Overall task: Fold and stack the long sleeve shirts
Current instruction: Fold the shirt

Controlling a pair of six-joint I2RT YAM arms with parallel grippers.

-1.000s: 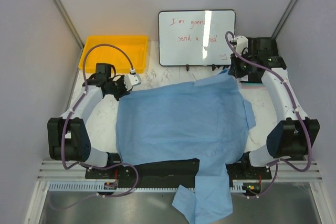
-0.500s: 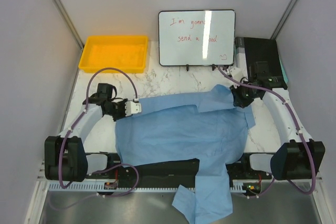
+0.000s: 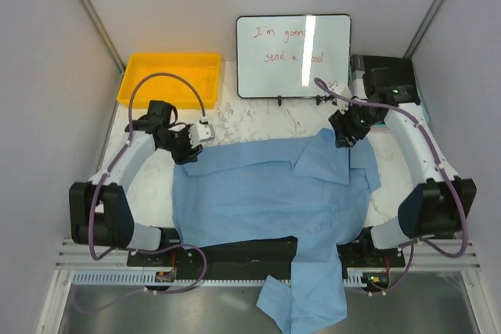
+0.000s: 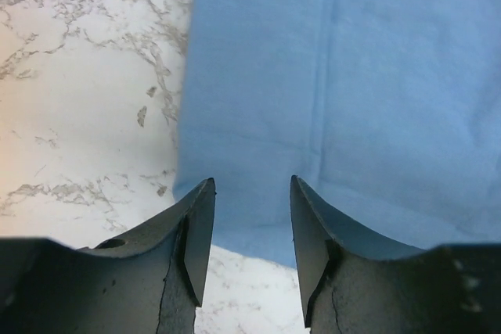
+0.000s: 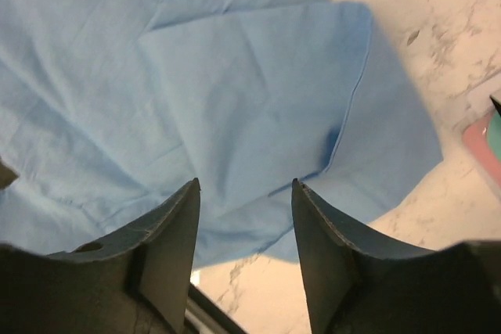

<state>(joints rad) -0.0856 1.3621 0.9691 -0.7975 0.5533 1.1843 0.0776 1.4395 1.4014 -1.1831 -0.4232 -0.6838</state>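
Lying spread, one shirt, two parted end effectors, perhaps hovering

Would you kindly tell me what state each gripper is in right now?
Left gripper: open, holding nothing, above the shirt.
Right gripper: open, holding nothing.

Matt cloth shirt, smooth marbled tabletop

Both released: left gripper and right gripper were clamped on the shirt far edge a second ago, jaws now apart and empty. Far edge now lies nearer. Far right corner folded onto body.
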